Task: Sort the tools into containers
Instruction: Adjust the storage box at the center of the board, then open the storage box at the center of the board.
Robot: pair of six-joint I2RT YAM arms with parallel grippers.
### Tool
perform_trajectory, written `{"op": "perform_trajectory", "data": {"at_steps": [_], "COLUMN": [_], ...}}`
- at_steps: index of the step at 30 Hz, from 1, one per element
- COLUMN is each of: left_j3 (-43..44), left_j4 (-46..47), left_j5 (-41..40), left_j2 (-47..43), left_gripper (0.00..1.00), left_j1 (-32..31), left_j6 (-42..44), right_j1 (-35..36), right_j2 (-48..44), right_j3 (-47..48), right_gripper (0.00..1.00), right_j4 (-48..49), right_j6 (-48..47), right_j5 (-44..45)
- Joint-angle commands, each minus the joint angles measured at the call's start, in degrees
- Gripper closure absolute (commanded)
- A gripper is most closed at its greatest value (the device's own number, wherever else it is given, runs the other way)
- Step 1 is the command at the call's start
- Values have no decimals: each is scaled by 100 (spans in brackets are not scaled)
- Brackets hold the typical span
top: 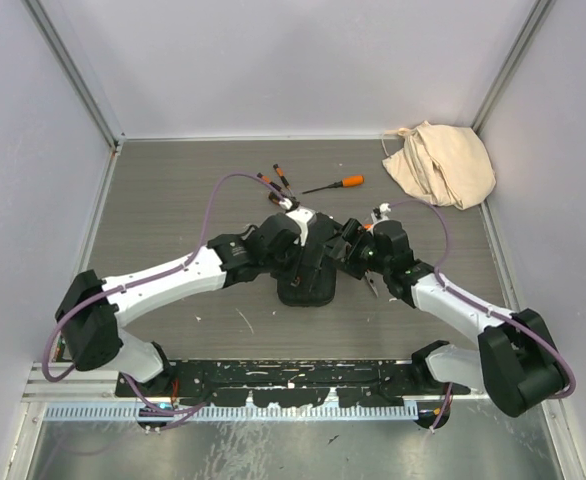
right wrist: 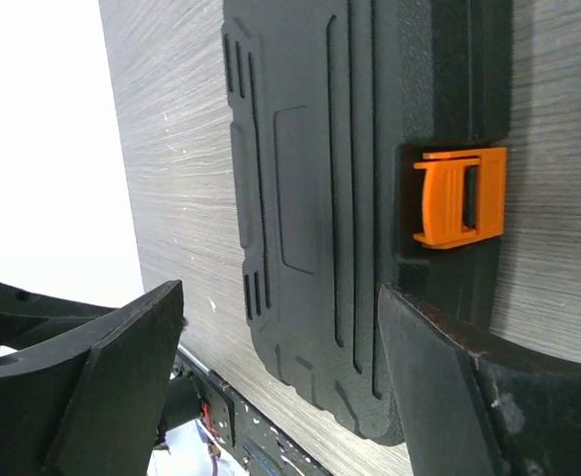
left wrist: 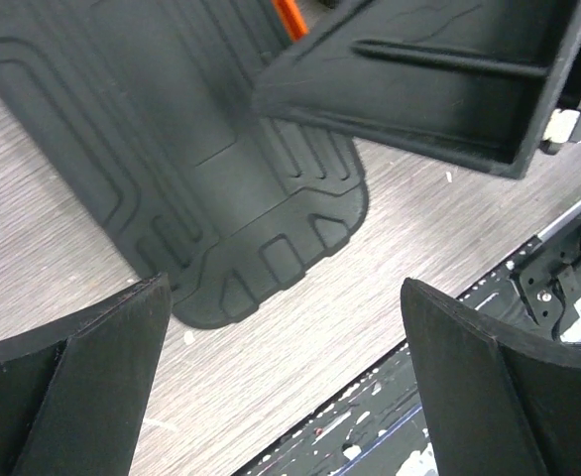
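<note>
Our left hand [left wrist: 286, 288] stands wide and holds nothing. It hovers over the near end of the black tool case [left wrist: 181, 149], whose rounded end shows between the two fingers. Our right hand [right wrist: 279, 293] is also spread wide and grips nothing. One of its fingers [right wrist: 102, 387] stands clear of the case with bare worktop [right wrist: 172, 149] between them. The other sits against the latch side, and we cannot tell whether it touches.

The case lies closed near the middle of the worktop, ribbed lid up, with both arms meeting over it. Its long axis runs from the near edge toward the far edge. The orange latch [right wrist: 459, 196] sits on the long side facing our right arm and looks fastened. It lies just ahead of the right hand's finger, so we judge the right hand the nearer one for releasing it. The left hand is well placed to steady the lid or the near end.

Beyond the case, toward the far edge, an orange-handled screwdriver [top: 337, 184] and a few small tools [top: 276, 184] lie loose on the worktop. A beige cloth bag [top: 440, 163] is slumped in the far right corner. With the case shut and the tools outside, we judge the sorting not yet begun.
</note>
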Motion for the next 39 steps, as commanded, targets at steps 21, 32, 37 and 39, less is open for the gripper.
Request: {"op": "perform_trajectory", "data": {"at_steps": [21,32,37,39], "left_j3": [-185,358,366,320], "left_j4": [734,281,174,169], "left_j5": [-72,-460,-555,-550], "left_j2": [363,1114,1294,1353], "left_gripper": [5,12,22,25], "left_j1": [1260,1265,1262,1264], "left_j6": [-365,-331,-304,-293], "right_j1": [-329,-436,-456,-463], "right_j2": [132,785,895,923], "right_j3": [-36,398,561,607], "right_gripper": [31,37,39,40], "right_j4": [-391,-412,-572,-637], "right_j6": [-1077,-1412,-1566,-1619], "right_j5": [804,750,905,941]}}
